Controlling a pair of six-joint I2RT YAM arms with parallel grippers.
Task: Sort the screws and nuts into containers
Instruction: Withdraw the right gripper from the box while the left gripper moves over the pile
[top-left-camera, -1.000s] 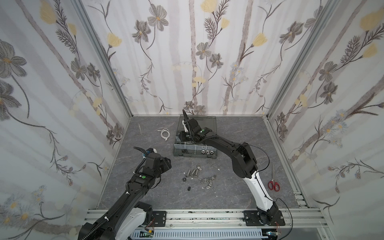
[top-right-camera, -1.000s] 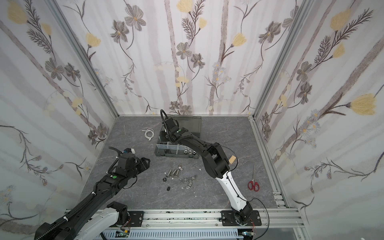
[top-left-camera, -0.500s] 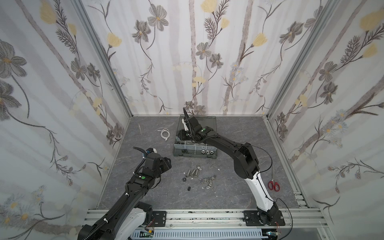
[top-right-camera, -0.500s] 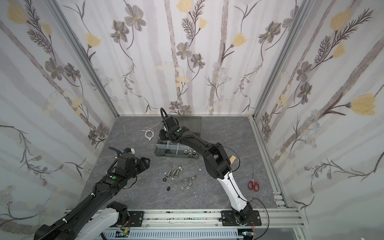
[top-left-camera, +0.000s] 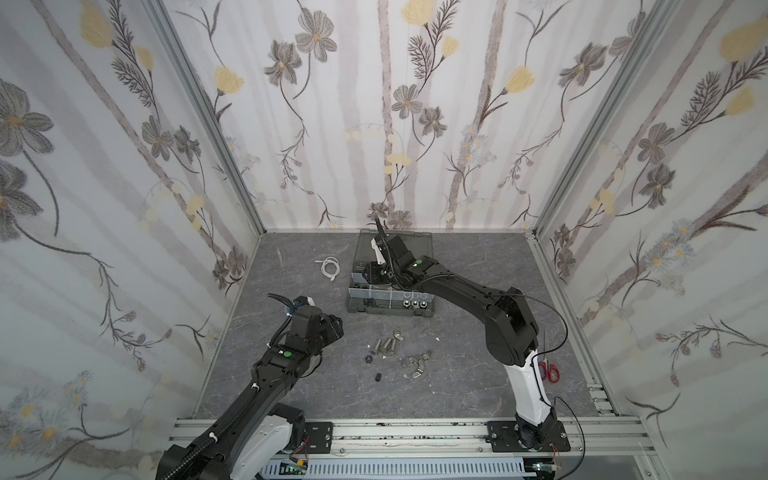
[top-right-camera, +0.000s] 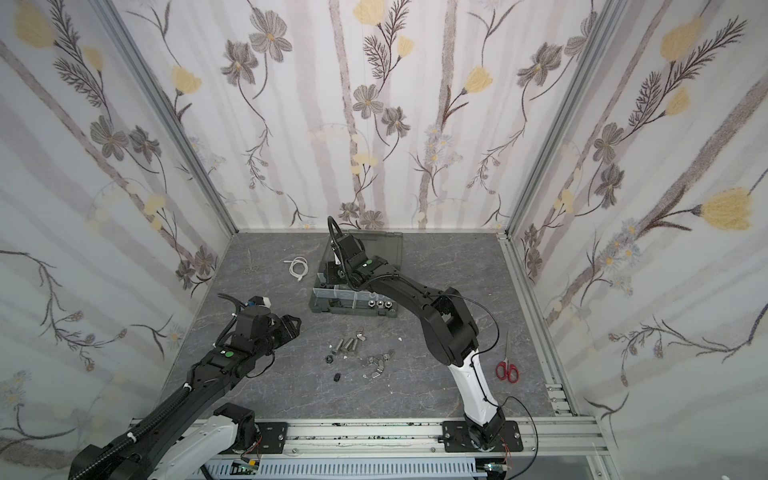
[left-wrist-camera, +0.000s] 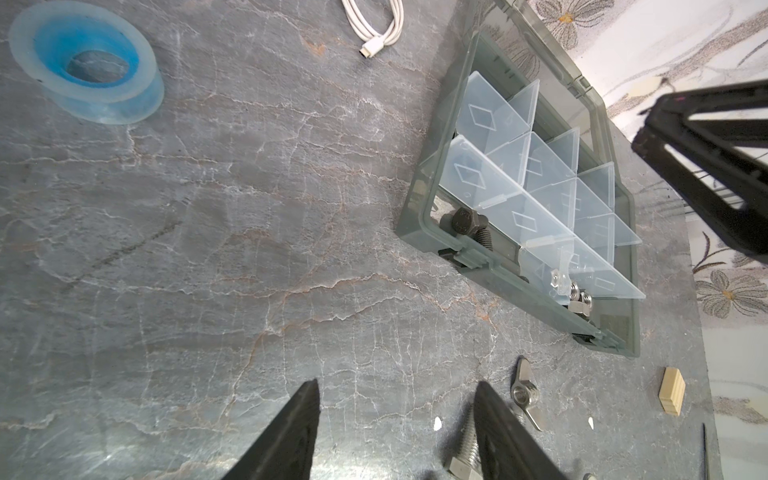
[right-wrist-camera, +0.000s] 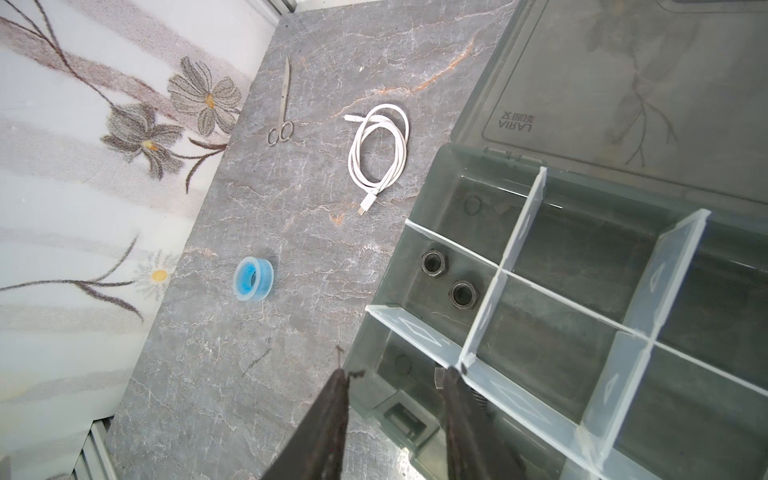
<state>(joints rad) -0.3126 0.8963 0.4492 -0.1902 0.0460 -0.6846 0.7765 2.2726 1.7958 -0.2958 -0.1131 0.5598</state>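
While the left end effector (left-wrist-camera: 395, 384) is hovering over the counter (left-wrist-camera: 208, 249) with its jaws wide apart and empty, silver screws (top-left-camera: 384, 344) and nuts (top-left-camera: 415, 363) are lying loose just to its right. Behind them the containers (top-left-camera: 374, 309) are sitting with the lid thrown back, holding a black screw (left-wrist-camera: 463, 220), two black nuts (right-wrist-camera: 434, 262) and some silver nuts (left-wrist-camera: 577, 301) in separate compartments. Over their left edge the right end effector (right-wrist-camera: 395, 374) is hanging with its jaws narrowly parted, gripping nothing.
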